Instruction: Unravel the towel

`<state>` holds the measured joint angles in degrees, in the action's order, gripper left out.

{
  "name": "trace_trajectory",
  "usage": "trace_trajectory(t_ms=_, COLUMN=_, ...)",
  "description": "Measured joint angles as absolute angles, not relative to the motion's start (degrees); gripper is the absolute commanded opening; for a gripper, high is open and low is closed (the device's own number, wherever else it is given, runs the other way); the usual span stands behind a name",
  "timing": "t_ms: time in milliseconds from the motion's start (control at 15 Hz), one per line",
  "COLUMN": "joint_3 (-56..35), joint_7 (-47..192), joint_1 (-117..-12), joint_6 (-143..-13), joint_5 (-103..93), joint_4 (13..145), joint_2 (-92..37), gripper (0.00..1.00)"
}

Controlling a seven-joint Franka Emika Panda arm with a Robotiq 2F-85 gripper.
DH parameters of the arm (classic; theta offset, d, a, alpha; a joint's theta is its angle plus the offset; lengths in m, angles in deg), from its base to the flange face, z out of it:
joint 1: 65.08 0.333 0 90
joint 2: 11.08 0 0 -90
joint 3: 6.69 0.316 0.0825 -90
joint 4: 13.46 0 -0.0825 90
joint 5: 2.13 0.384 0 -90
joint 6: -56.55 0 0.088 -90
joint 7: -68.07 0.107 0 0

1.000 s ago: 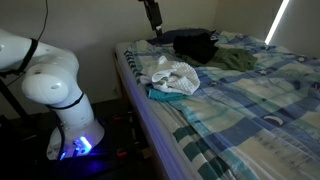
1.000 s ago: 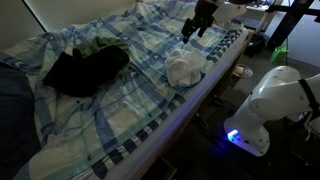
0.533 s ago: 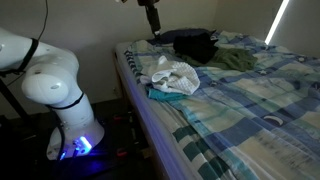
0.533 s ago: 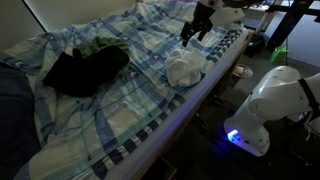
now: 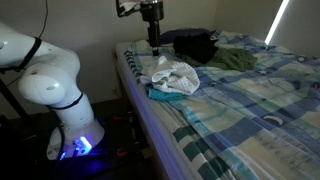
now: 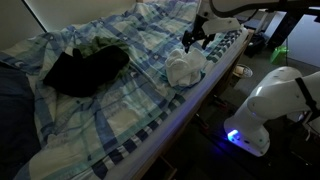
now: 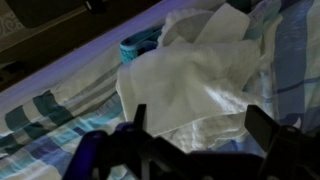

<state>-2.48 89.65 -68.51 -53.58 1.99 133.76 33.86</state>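
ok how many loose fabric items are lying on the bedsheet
4: white towel near the edge of the bed, teal cloth peeking out under it, black garment further in, green garment beside it. More may be hidden underneath.

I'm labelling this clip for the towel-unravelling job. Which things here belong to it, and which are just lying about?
Belongs to the job:
- large crumpled white fabric towel
- open pincer poised over it

Just lying about:
- small teal cloth peeking from beneath the towel
- heaped black garment
- rumpled green garment
- blue plaid bedsheet underneath everything
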Motion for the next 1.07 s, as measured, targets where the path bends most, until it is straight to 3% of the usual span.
trace_trajectory(t_ms=600, joint_3=-2.56, joint_7=95.07, joint_1=-75.9, joint_6=-50.29, joint_5=-1.72, joint_4=134.36, joint_2=33.32, gripper=1.0)
trace_trajectory(t_ms=1067, joint_3=-3.79, joint_7=87.21, joint_1=-72.86, joint_6=-50.25, joint_5=-0.78, joint_4=136.23, joint_2=31.61, gripper=1.0)
